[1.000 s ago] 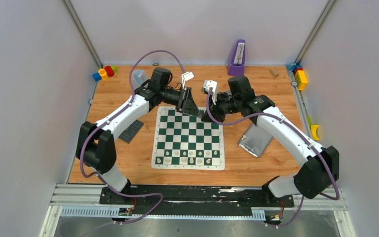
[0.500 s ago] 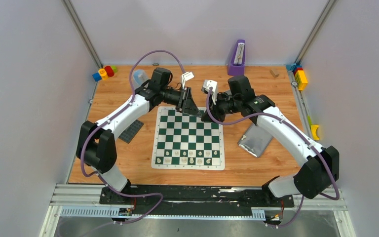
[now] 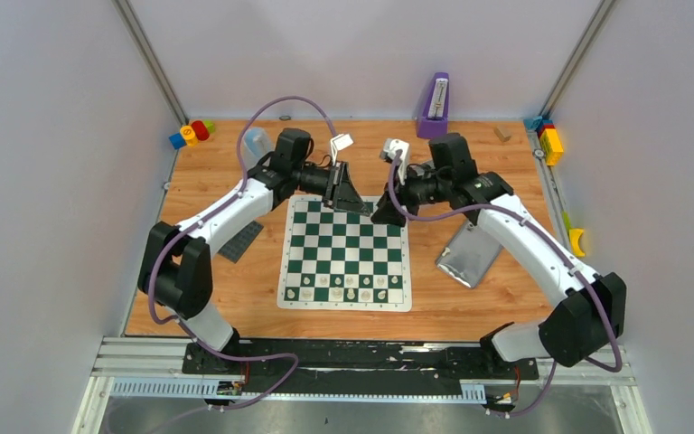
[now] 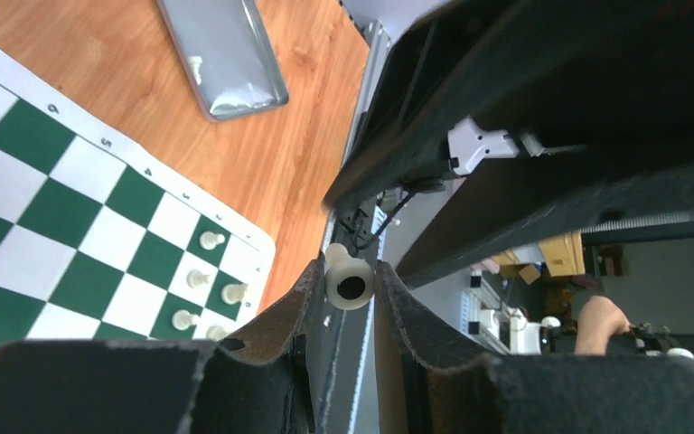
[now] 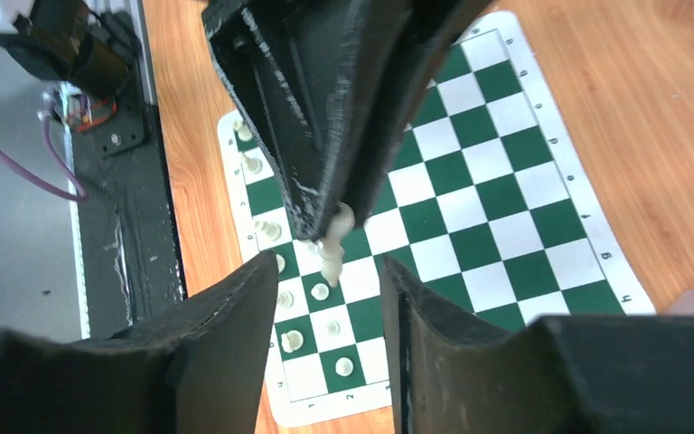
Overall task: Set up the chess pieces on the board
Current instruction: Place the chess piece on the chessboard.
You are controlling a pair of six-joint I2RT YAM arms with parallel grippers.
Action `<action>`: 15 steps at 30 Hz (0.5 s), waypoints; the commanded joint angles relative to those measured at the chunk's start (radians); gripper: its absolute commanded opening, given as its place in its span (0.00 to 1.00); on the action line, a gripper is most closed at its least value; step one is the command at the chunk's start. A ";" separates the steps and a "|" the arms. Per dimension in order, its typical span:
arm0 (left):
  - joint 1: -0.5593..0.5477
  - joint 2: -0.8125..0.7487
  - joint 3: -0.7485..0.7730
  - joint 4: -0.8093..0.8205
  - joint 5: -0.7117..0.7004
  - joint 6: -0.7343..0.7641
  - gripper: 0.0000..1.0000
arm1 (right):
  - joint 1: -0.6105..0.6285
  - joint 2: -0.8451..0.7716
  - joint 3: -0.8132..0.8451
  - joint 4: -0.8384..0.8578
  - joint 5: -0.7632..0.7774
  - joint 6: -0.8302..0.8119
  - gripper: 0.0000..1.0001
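1 cream chess piece [image 4: 351,282] is pinched in the left claw [image 4: 348,273] above the board [image 3: 343,244]; the right claw [image 5: 328,267] stands open.

Both arms stretched toward the far edge, wrists turned inward, tips nearly meeting. Left gripper [image 3: 360,206] pinching a chess piece [image 4: 351,282]. Right gripper [image 3: 381,215] fingers spread.

left gripper [image 3: 357,203] and right gripper [image 3: 381,215] nearly touch over the board [image 3: 343,249].
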 commanded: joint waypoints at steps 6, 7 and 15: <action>0.050 -0.130 -0.277 0.810 0.079 -0.502 0.00 | -0.157 -0.056 -0.029 0.211 -0.361 0.291 0.52; 0.050 -0.139 -0.287 0.838 0.076 -0.533 0.00 | -0.168 -0.053 -0.040 0.239 -0.390 0.322 0.53; 0.055 -0.169 -0.383 1.117 0.026 -0.652 0.00 | -0.198 -0.003 -0.127 0.455 -0.555 0.533 0.57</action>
